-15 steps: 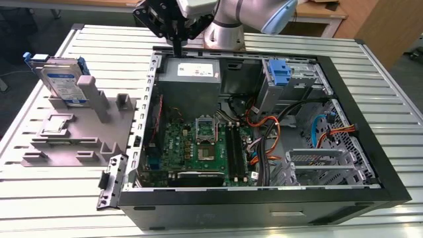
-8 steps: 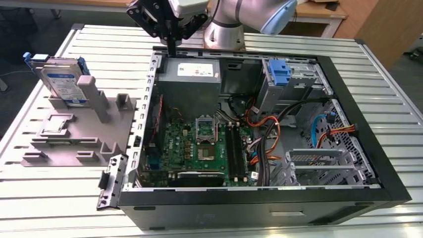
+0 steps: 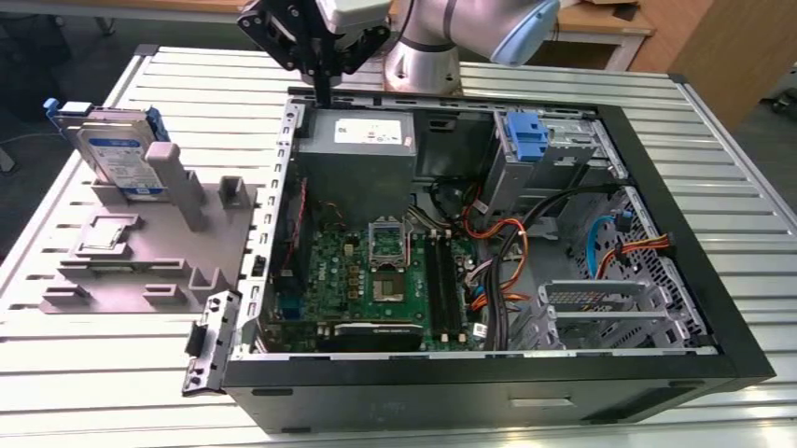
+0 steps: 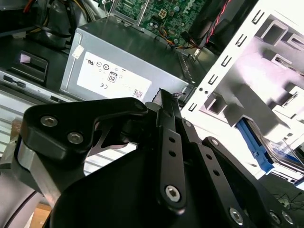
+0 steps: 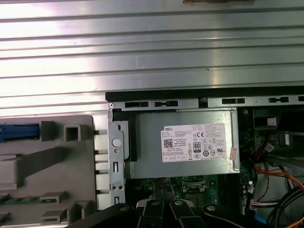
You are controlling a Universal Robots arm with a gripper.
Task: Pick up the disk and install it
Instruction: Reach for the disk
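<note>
The disk is being held upright in the grey fixture at the exterior view's left of the worktop. Further right, the gripper is being pressed together, empty, above the power supply of the open computer case.

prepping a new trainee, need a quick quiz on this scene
1. True or false: the disk lies inside the case.
2. The gripper is nearest the: A) power supply B) disk C) fixture
3. What colour is the disk's frame?

Key: 1 false, it stands on the fixture outside the case; 2 A; 3 blue.
</note>
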